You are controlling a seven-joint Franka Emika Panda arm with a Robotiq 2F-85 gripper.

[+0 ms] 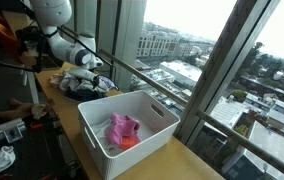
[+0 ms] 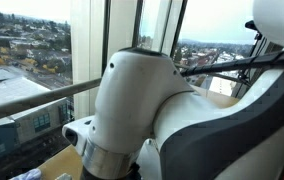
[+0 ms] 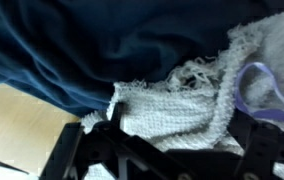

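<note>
In an exterior view: a white robot arm [image 1: 67, 42] coming in from the top left, bent at the elbow and tipped down. At its end, the claw [image 1: 95, 70], low over a messy pile of clothes [image 1: 82, 88] at the far end of the long light wooden tabletop [image 1: 177, 166]. Hard to tell from here whether touching the pile or just above it. Nearer the camera, close to the pile, a white plastic bin [image 1: 142, 148] with a crumpled pink cloth [image 1: 122, 128] inside. Beside all this, a big window with city roofs outside.

In an exterior view from very close: mostly one fat round joint of the arm [image 2: 142, 100], filling the middle. No claw to be seen here.

In the wrist view: looking straight down at the pile. Up top, a dark blue cloth [image 3: 102, 50]. Under its edge, a white knitted cloth [image 3: 172, 110], with a thin purple loop [image 3: 257, 90] on the right. Bare tabletop [image 3: 22, 120] at the lower left. At the bottom, the claw [image 3: 162, 160], black fingers [image 3: 67, 160] spread wide apart, holding nothing, right over the white knitted cloth.
</note>
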